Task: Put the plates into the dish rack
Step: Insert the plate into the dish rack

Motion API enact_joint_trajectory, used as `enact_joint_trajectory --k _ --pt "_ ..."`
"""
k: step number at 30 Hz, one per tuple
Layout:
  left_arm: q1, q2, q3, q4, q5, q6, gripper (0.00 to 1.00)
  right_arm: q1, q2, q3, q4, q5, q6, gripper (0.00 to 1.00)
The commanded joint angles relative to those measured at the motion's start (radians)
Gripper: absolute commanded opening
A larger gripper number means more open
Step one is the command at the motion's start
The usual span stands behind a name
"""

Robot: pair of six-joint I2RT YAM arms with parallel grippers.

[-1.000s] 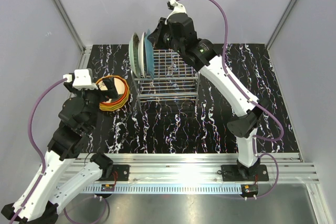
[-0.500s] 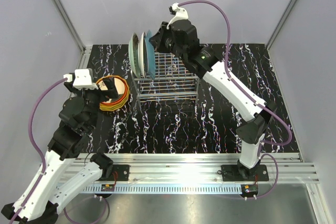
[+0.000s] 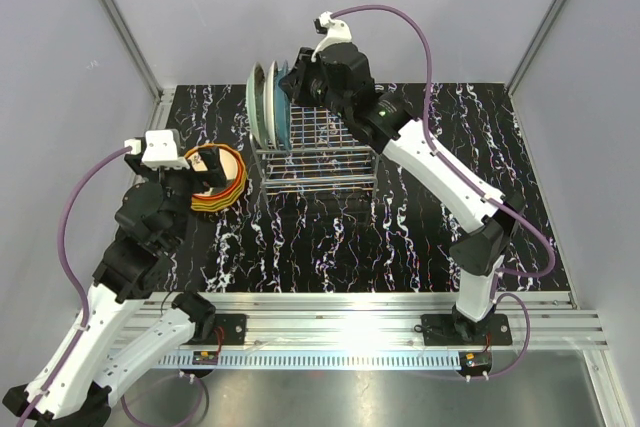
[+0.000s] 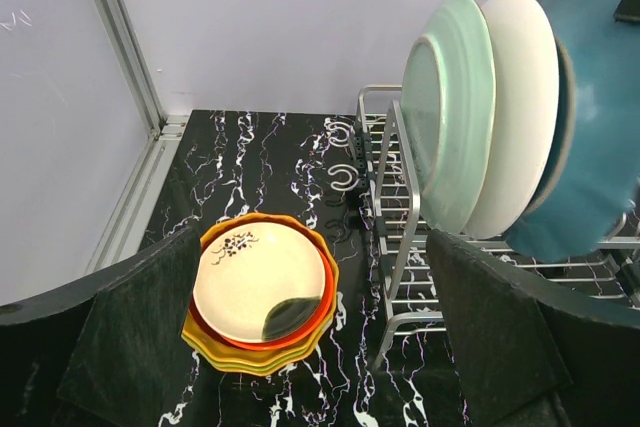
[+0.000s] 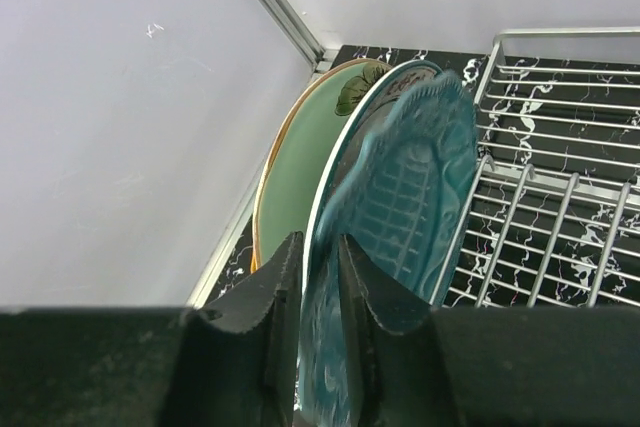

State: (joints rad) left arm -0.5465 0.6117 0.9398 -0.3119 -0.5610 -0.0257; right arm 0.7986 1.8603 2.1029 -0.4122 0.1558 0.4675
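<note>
Three plates stand on edge at the left end of the dish rack [image 3: 322, 162] [image 4: 398, 209] [image 5: 560, 209]: a mint one [image 3: 256, 99] [image 4: 450, 107] [image 5: 298, 169], a cream one [image 4: 522, 97], and a teal one [image 3: 284, 113] [image 4: 590, 147] [image 5: 405, 192], which looks blurred. My right gripper [image 3: 296, 83] [image 5: 322, 259] sits astride the teal plate's top rim, jaws slightly parted. A stack of plates [image 3: 214, 179] [image 4: 262, 283], cream on top of red-orange, orange and yellow-green, lies left of the rack. My left gripper [image 3: 188, 187] [image 4: 315, 347] hovers open just in front of the stack, holding nothing.
A metal frame rail [image 4: 125, 47] runs along the table's left edge beside the stack. Grey walls close in the back and sides. The rack's right-hand slots [image 3: 345, 132] hold nothing.
My right arm has barely moved, with the teal plate still in the rack beside the cream one. Its jaws have loosened on the rim. The left arm has stayed still.
</note>
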Motion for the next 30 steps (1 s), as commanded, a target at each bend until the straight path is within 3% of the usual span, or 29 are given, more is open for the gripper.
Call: enact_joint_trajectory --k 1,13,24,30 --pt "-0.003 0.003 0.001 0.051 0.001 0.007 0.99 0.021 -0.001 0.026 0.003 -0.002 -0.023 0.28" --pt "-0.003 0.006 0.001 0.050 0.000 0.009 0.99 0.024 0.028 0.072 -0.020 0.002 -0.040 0.31" --pt "-0.003 0.006 -0.001 0.051 -0.002 0.009 0.99 0.027 0.027 0.103 -0.050 -0.024 -0.055 0.42" --pt "-0.003 0.006 -0.004 0.057 -0.019 0.009 0.99 0.025 -0.022 0.102 -0.086 -0.045 -0.079 0.55"
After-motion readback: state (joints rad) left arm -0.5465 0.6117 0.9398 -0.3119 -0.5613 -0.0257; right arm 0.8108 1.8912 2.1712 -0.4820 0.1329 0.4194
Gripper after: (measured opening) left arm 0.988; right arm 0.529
